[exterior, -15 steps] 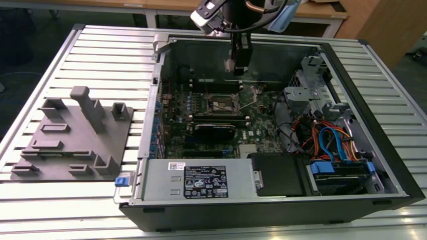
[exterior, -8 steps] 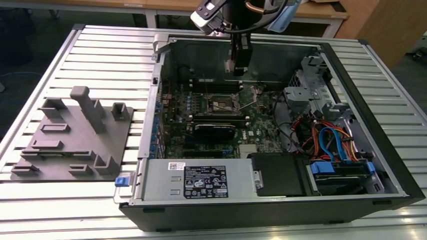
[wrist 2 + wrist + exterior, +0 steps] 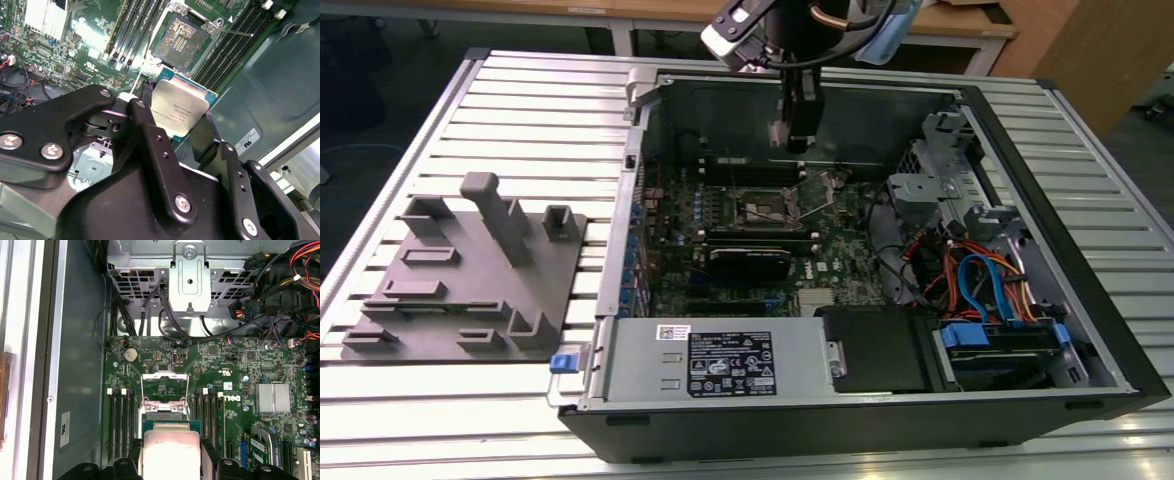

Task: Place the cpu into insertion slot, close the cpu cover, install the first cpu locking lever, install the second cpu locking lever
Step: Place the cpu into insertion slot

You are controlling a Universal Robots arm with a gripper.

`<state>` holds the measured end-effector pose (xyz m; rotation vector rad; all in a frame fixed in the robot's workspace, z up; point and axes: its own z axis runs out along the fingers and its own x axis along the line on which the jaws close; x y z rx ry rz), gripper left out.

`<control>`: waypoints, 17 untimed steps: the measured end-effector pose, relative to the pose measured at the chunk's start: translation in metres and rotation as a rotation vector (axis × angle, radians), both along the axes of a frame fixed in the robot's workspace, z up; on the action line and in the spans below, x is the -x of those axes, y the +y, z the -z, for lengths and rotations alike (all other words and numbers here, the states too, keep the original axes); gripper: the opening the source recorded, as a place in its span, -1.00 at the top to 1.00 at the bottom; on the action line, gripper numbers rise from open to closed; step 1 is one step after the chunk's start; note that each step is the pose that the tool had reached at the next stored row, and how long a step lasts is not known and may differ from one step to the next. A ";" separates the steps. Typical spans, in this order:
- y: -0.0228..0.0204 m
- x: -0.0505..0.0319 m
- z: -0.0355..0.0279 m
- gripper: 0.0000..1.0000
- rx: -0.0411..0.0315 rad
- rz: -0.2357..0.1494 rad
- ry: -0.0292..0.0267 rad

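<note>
— What is held, and where?
— The cpu (image 3: 181, 106) is clamped by its edges between the fingers of the gripper (image 3: 176, 114). It is held above the green board, near the insertion slot (image 3: 180, 42), and is not yet seated.
— Is any writing seen?
— Dark print is seen on the cpu's dull silver top in the second wrist view. A white printed label (image 3: 727, 361) is carried by the metal box at the lower middle of the exterior view. A white sticker (image 3: 65, 429) is fixed to the case wall.
— What differs between views?
— The slot's gold contacts are laid bare in the second wrist view. The cpu cover (image 3: 165, 386) is shown raised in the first wrist view. The open computer case (image 3: 854, 425) and a grey tray (image 3: 467, 270) at the exterior view's left are taken in from outside.
</note>
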<state>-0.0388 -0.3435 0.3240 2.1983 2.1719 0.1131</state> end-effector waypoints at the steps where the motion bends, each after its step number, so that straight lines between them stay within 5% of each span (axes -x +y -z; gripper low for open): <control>1: 0.0000 0.0000 0.0012 -0.08 0.0001 0.000 0.0000; 11: 0.0000 0.0002 0.0136 -0.08 0.0003 0.000 0.0003; 12: 0.0000 0.0002 0.0142 -0.08 -0.0082 0.000 0.0001; 17: 0.0000 0.0002 0.0167 -0.08 -0.0082 0.000 0.0001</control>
